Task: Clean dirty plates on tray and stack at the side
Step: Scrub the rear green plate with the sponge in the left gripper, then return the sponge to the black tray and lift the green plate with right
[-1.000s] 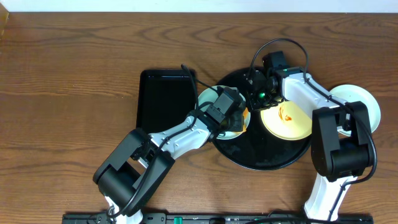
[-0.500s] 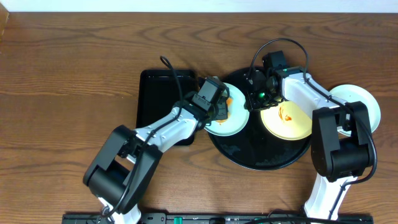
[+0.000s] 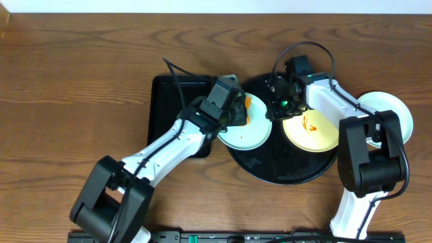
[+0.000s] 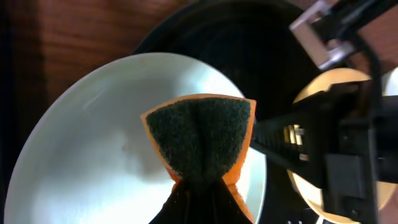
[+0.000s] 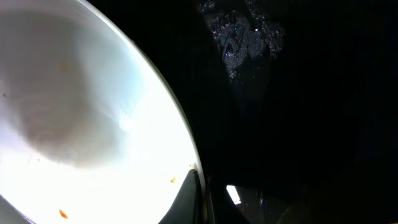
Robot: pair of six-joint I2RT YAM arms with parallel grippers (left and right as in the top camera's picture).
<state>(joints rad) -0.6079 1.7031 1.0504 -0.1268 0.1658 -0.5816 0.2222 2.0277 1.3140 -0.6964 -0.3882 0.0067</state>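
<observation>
Left gripper (image 4: pixel 199 186) grasps an orange sponge (image 4: pixel 199 134), dark scouring face over the light blue plate (image 4: pixel 106 143) at the left rim of the tray (image 3: pixel 283 172); right gripper (image 3: pixel 283 104) is clenched at the edge of the light blue plate (image 3: pixel 314 131) on the tray; another blue plate (image 3: pixel 395 108) lies on the bench (image 3: pixel 81 81)

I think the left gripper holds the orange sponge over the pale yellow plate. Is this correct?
Not quite. The left gripper holds the orange sponge over the light blue plate, not over the pale yellow plate, which lies further to the right. The overhead view shows this, and the left wrist view confirms it.
</observation>
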